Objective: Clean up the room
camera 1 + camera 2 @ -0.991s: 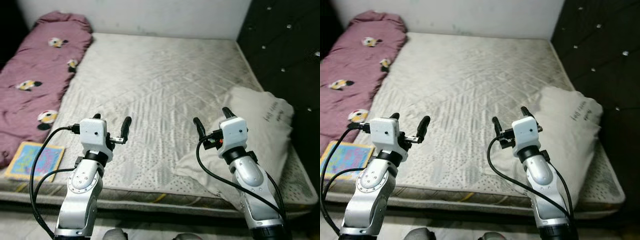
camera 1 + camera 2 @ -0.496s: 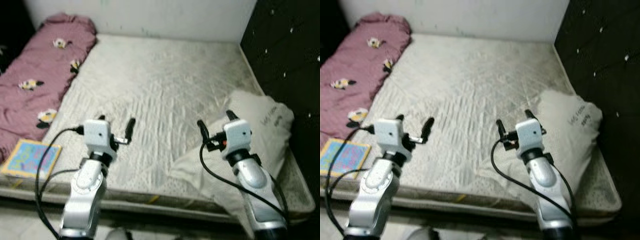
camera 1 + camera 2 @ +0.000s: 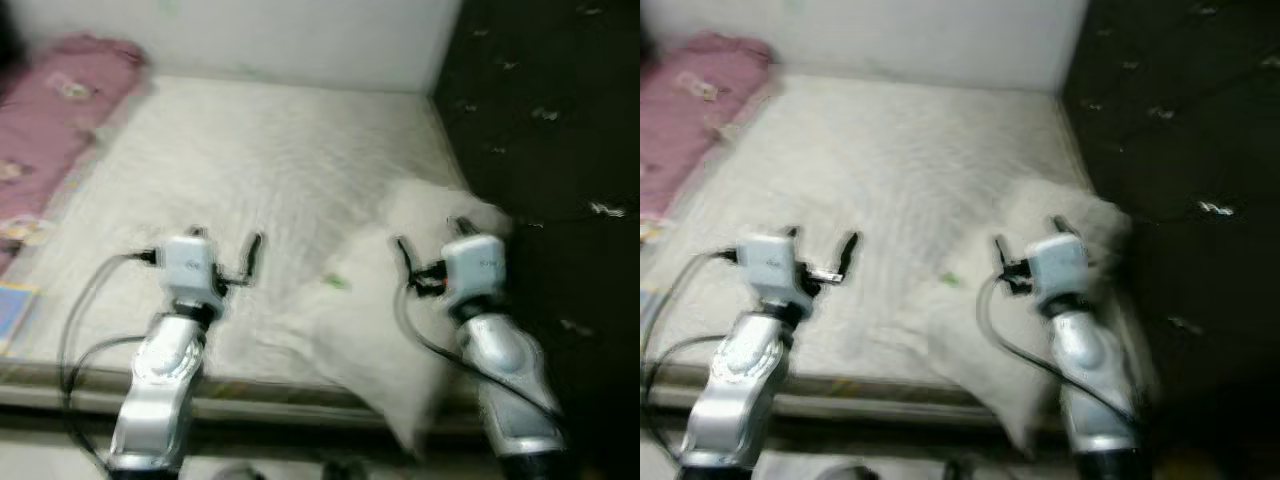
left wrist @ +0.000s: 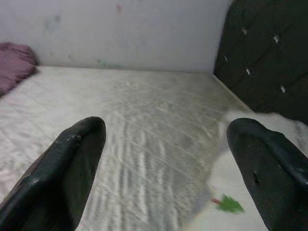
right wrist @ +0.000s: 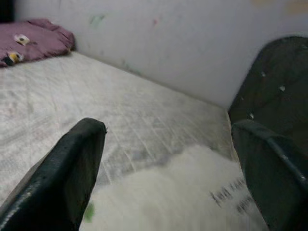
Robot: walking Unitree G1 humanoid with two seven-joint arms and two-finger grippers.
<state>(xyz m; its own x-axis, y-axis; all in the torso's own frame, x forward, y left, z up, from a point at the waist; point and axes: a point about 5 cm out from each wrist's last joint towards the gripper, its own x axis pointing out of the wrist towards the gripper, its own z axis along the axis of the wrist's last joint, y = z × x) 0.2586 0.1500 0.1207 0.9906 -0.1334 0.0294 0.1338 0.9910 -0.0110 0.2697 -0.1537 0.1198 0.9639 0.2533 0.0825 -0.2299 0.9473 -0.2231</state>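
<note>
The head views are blurred. A bare white mattress lies in front of me. A white pillow rests on its near right part, reaching over the front edge, with a small green thing at its left edge. A purple blanket lies along the mattress's far left side. My left gripper is open and held above the near part of the mattress. Over the pillow, my right gripper is also open. Neither holds anything. The left wrist view shows the green thing ahead of the fingers.
A black tufted headboard runs along the right side of the bed. A white wall stands behind it. A colourful flat book lies at the mattress's near left edge.
The whole picture has swung to the left and blurred, so the camera has turned. Both arms keep the same raised pose with their fingers apart.
</note>
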